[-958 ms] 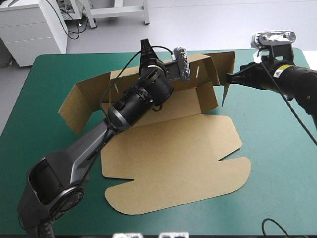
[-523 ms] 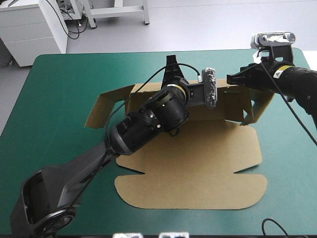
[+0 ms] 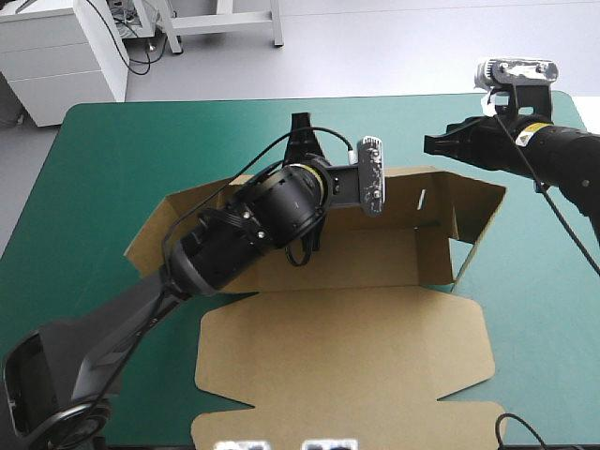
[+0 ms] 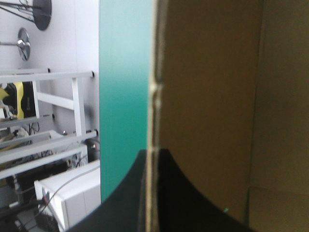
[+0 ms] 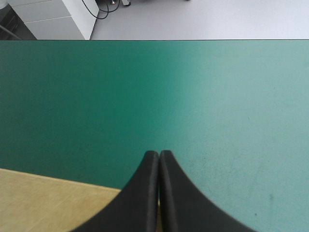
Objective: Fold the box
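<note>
- Left gripper (image 4: 152, 153), black-finned, clenched the far wall of the brown cardboard box (image 3: 347, 361).
- That box lay mid teal-green worktop (image 3: 103, 150), long axis left to right, lid flat toward the near edge.
- Right gripper (image 5: 159, 153) hung clenched and empty near the box's far right corner.

The table's teal-green cover (image 3: 122, 159) lies flat and smooth out to its far edge.
</note>
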Motion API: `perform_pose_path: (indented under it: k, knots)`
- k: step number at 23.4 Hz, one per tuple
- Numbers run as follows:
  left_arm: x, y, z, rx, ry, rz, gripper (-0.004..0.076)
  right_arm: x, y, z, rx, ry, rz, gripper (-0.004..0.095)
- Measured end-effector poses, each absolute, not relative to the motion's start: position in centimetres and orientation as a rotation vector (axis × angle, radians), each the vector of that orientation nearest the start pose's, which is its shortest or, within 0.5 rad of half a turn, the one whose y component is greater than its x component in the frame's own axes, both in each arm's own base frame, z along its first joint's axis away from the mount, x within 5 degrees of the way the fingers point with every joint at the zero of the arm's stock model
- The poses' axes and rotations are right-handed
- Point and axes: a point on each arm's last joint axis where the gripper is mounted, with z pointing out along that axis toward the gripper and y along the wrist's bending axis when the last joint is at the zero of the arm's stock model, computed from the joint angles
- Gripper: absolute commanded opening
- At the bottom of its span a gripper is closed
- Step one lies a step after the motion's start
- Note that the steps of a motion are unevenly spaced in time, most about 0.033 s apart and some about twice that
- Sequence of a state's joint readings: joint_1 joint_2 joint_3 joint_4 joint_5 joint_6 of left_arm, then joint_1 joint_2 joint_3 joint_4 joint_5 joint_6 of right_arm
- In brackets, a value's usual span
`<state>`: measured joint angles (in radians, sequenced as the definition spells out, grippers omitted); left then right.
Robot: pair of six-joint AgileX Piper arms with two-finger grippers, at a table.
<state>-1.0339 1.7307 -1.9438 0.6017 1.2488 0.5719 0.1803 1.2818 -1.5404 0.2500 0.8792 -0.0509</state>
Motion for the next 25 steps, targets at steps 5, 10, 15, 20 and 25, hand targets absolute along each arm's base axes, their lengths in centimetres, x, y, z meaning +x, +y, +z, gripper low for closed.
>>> perform_pose_path:
  k: [5, 10, 15, 20, 25]
  knots:
    - [25.3, -29.9, 37.9, 1.691, 1.623, 0.775, -0.0008, 25.5, 6.4, 46.6, -0.19, 2.091, 0.377, -0.0014]
    - [26.0, -30.9, 34.9, 1.601, 1.522, 0.77, -0.0008, 25.5, 6.4, 46.6, -0.194, 2.094, 0.364, -0.0014]
    - [26.3, -30.6, 32.2, 1.529, 1.47, 0.838, -0.0008, 25.5, 5.9, 46.3, -0.168, 2.131, 0.314, -0.0014]
    - [26.3, -30.4, 31.5, 1.501, 1.45, 0.857, -0.0008, 26.1, 5.5, 45.7, -0.122, 2.166, 0.252, -0.0014]
    - [26.3, -30.5, 31.4, 1.485, 1.449, 0.856, -0.0008, 28.5, 5.8, 44.5, -0.119, 2.215, 0.239, -0.0014]
